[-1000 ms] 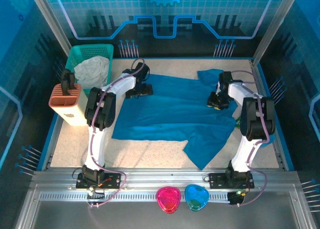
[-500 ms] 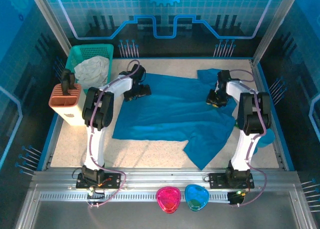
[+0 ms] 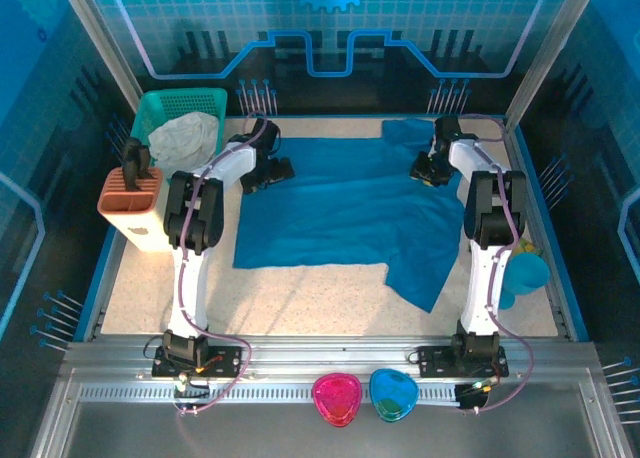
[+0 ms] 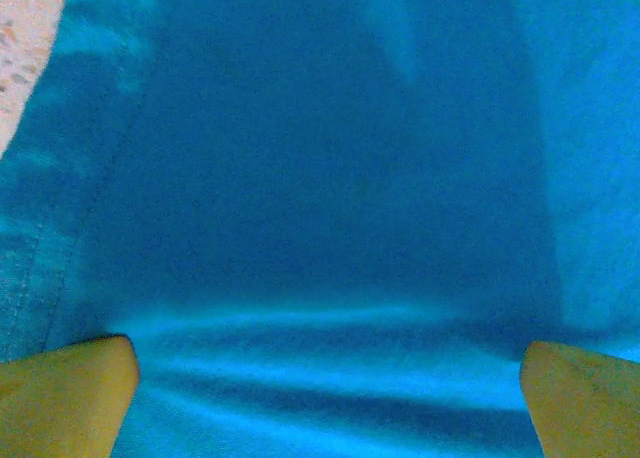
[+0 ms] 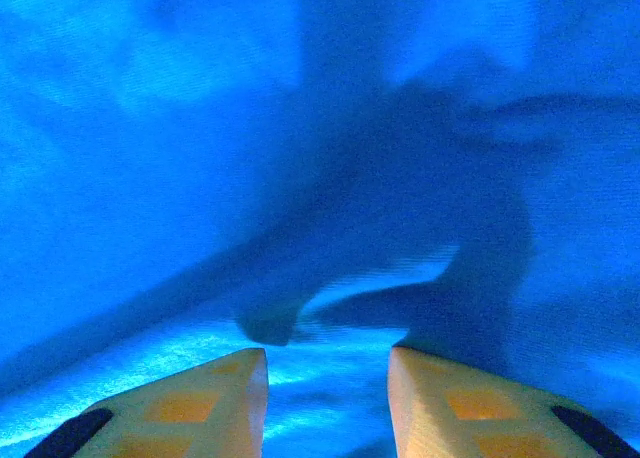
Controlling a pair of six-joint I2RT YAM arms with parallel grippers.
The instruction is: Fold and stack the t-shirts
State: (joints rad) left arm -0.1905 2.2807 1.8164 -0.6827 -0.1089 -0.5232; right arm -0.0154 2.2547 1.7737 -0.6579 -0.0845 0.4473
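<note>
A plain teal-blue t-shirt lies spread over the middle of the table, with one flap reaching toward the near right. My left gripper rests on the shirt's far left corner. In the left wrist view its gripper is open wide, yellow fingertips far apart, and a low ridge of cloth runs between them. My right gripper is at the shirt's far right corner, beside a bunched sleeve. In the right wrist view the gripper stands narrowly apart with teal cloth between its fingers.
A green basket holding a pale cloth stands at the far left. An orange slotted holder sits in front of it. A teal object lies by the right wall. Pink and blue heart-shaped pieces rest on the near rail.
Both grippers have moved toward the far side of the table. The shirt has slid that way with them, and its near right flap has been drawn up and flatter.
</note>
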